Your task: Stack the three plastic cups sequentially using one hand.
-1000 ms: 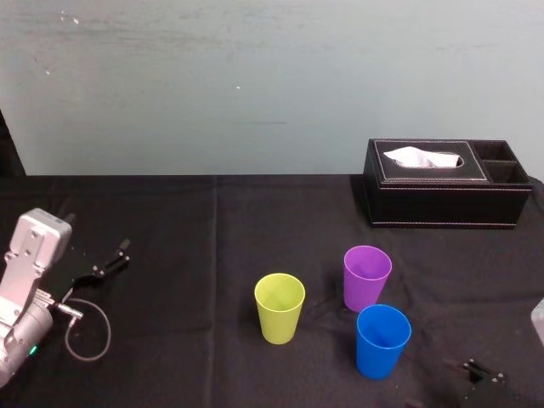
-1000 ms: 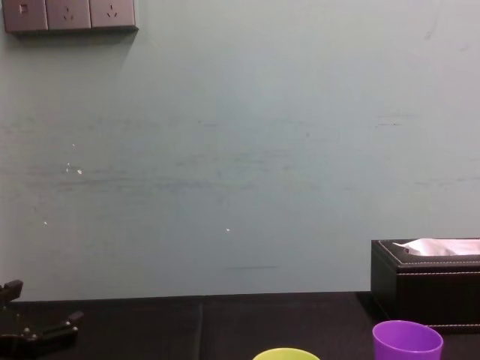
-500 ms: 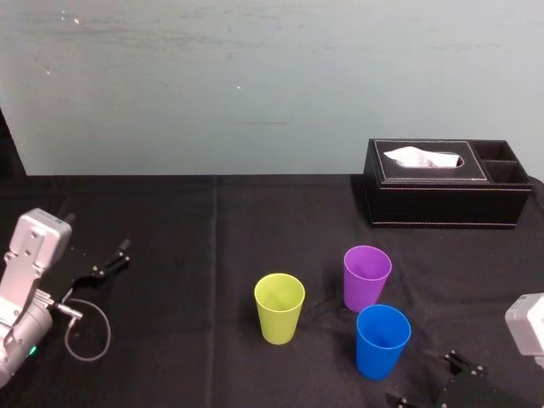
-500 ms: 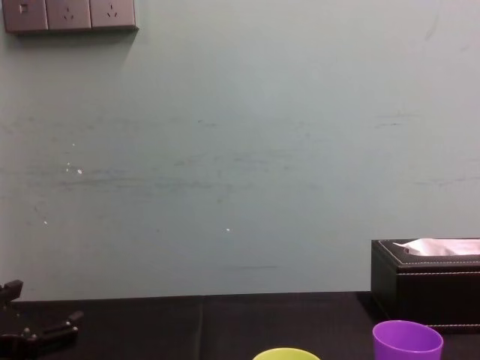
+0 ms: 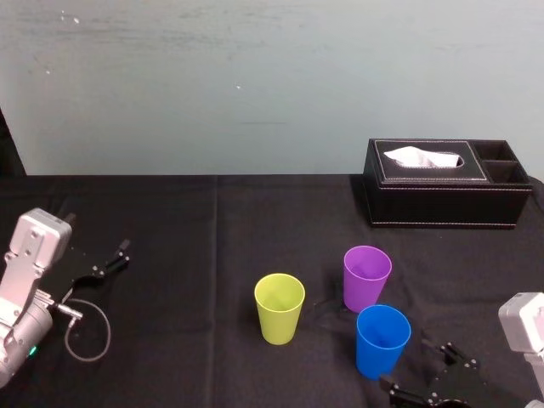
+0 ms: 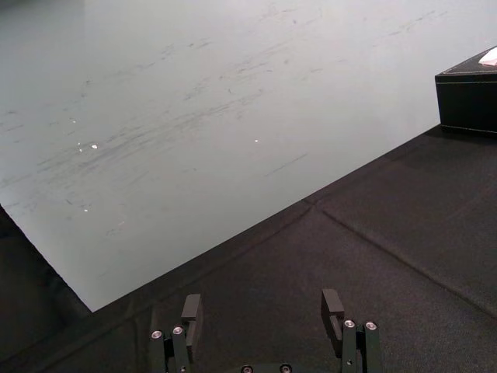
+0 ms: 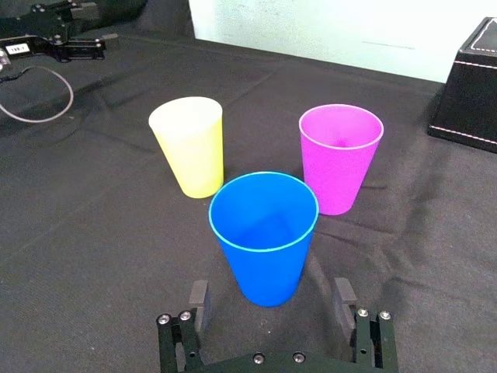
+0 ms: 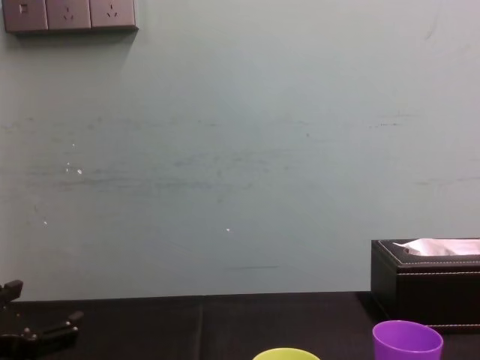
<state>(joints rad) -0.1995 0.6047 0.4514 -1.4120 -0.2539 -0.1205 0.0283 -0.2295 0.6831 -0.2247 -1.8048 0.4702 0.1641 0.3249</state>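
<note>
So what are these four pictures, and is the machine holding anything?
A robot with two arms, each ending in a gripper. One picture looks down from its head, one forward from its chest, one from each wrist. On the black table stand a yellow-green cup, a purple cup and a blue cup, all upright, with a black tissue box behind them. The right gripper is open, close to the blue cup, not touching it. The left gripper rests open, far off at the left. Nothing is held.
</note>
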